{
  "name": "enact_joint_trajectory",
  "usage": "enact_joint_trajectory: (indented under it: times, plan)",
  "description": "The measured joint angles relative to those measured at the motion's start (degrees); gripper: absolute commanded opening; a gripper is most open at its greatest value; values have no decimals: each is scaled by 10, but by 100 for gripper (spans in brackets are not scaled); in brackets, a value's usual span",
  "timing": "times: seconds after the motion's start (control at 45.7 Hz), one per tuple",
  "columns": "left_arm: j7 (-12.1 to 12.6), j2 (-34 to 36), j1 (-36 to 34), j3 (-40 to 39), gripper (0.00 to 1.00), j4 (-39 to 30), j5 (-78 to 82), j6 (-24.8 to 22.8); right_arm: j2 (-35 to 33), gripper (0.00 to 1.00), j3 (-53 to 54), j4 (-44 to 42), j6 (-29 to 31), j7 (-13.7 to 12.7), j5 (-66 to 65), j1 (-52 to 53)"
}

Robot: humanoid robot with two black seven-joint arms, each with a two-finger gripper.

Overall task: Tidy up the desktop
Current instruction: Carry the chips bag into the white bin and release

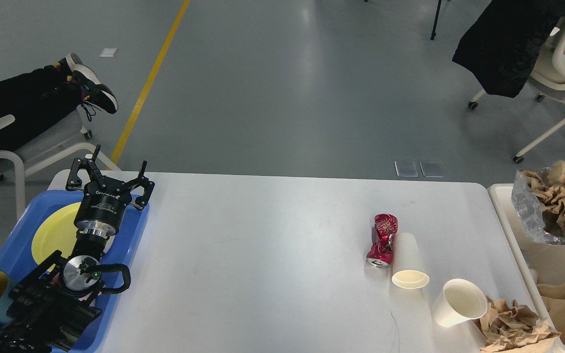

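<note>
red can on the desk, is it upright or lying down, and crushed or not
Lying down and crushed. The red can rests on its side on the white desk, its body dented and its round end facing the camera, beside a tipped paper cup.

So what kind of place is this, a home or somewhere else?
Probably an office or lab workspace, not a home: a grey floor with a yellow line, wheeled office chairs, and a plain white desktop set up with rubbish.
</note>
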Motion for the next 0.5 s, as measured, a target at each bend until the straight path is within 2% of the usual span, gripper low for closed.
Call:
enact_joint_trajectory:
  times: [0.153, 0.35, 0.503]
  plan:
    - [0, 0, 0, 0, 96, 0, 0, 0, -2, 0, 80, -111, -3, 0, -1, -149]
    - [0, 0, 0, 0, 96, 0, 0, 0, 4, 0, 243, -242, -26, 0, -1, -344]
    - [0, 0, 0, 0, 96, 0, 0, 0, 46, 0, 332, -358, -35, 0, -1, -467]
